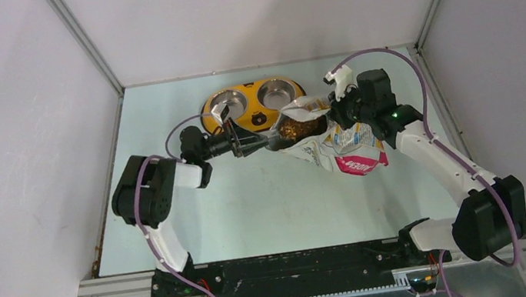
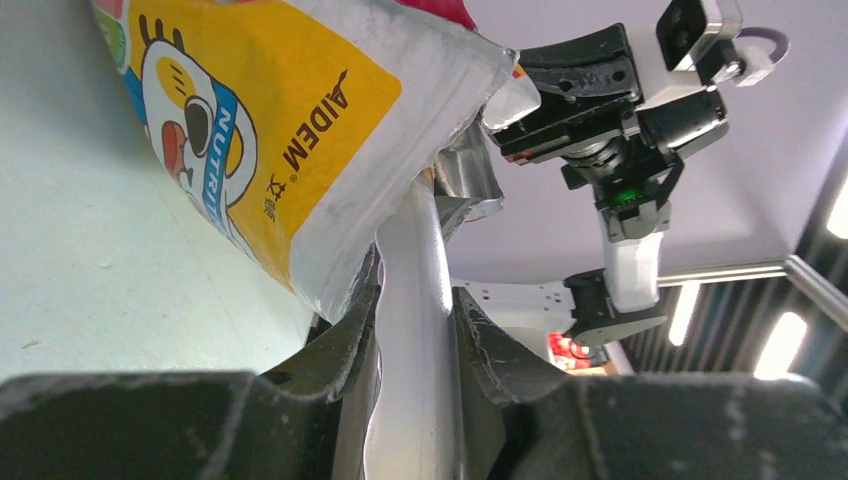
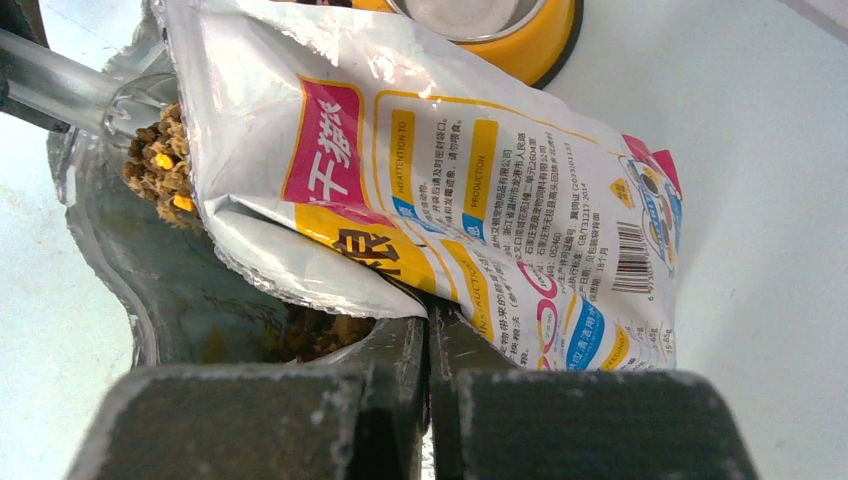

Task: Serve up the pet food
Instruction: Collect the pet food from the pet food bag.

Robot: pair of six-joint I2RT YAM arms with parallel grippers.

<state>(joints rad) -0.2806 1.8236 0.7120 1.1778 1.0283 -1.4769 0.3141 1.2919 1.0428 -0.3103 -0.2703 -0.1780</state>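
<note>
Because the right gripper (image 1: 334, 111) holds the bag (image 1: 341, 149) only by its thin foil lip, as the top view shows, a slip could collapse the mouth and spill kibble (image 1: 292, 127) short of the yellow bowl (image 1: 253, 97); bag lies at centre right, long axis from pink base at lower right to open mouth pointing upper left, kibble inside it; left wrist view: left gripper (image 2: 412, 310) pinching the clear scoop (image 2: 405, 225) handle; right wrist view: jaws pressed together on that lip, kibble at upper left.

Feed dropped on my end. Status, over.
Left gripper shut on scoop, scoop at bag mouth. Right gripper pinches bag edge. Kibble in bag, bowl cups look empty. Nothing blocking.
</note>
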